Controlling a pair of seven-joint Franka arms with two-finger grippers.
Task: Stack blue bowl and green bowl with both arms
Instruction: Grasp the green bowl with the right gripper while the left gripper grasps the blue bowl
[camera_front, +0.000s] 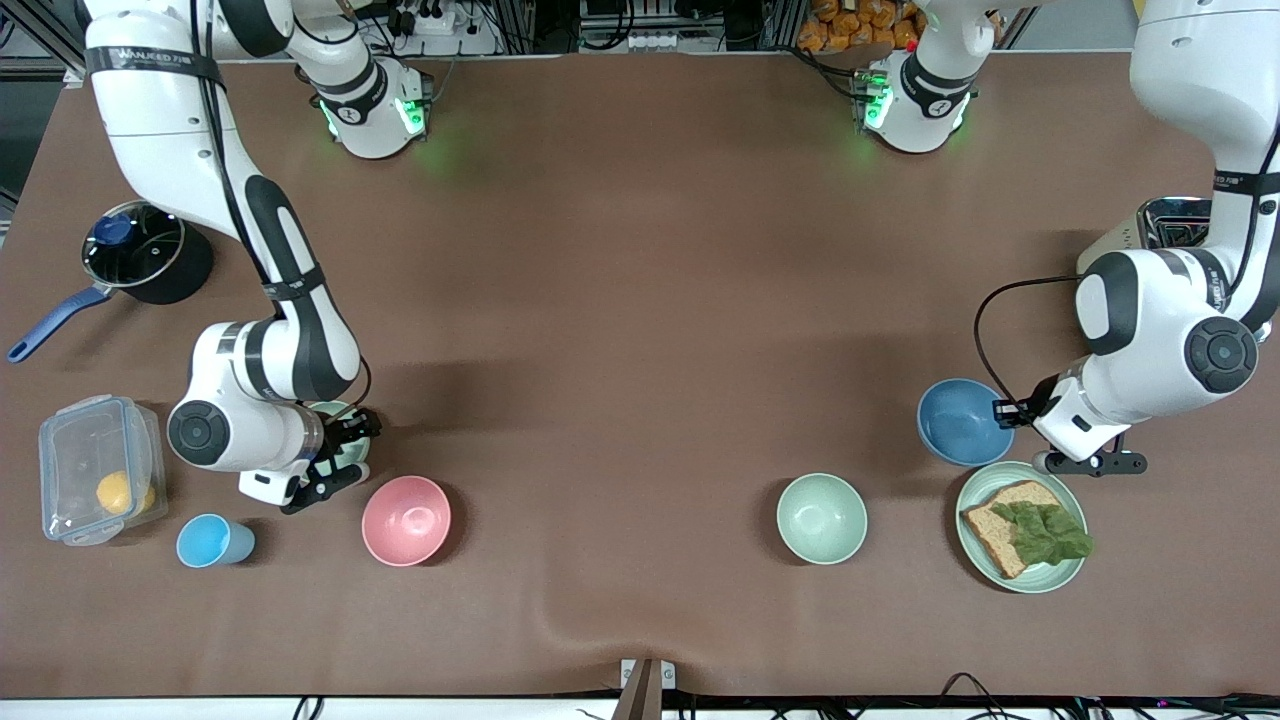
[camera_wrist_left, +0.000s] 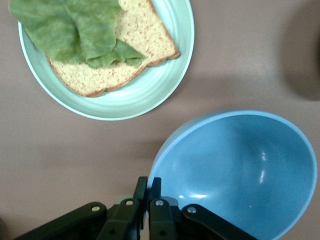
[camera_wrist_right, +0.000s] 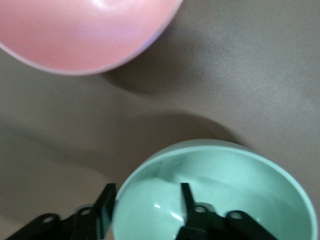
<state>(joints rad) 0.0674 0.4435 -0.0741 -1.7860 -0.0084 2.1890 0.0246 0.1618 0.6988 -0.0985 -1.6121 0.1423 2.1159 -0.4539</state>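
Read the table as a dial from the front camera, twelve toward the robots' bases. The blue bowl (camera_front: 958, 425) sits at about four o'clock. The left gripper (camera_wrist_left: 148, 186) is pinched tight on its rim, the bowl's wall caught between the jaws. The green bowl (camera_wrist_right: 215, 200) sits at about eight o'clock, under the right gripper (camera_front: 343, 452). Its jaws stand apart astride the rim, one finger inside and one outside, not yet pinched.

Finish that grip first, I judge. Seat the fingers deeper over the rim and let them meet the wall squarely before you lift. A thin rim hold probably lets a bowl swing, so raise both bowls straight up and slowly.

Watch the neighbours. The plate (camera_front: 1020, 585) with bread (camera_front: 1000, 535) and lettuce (camera_front: 1048, 530) lies just beside the blue bowl at its five o'clock. The pink bowl (camera_front: 406, 520) lies near the green bowl at its four o'clock, and the blue cup (camera_front: 214, 540) at its eight. A pale green bowl (camera_front: 822, 518) stands between the two arms. The broad bare middle of the table (camera_front: 640, 330) looks the best room for the stacking.
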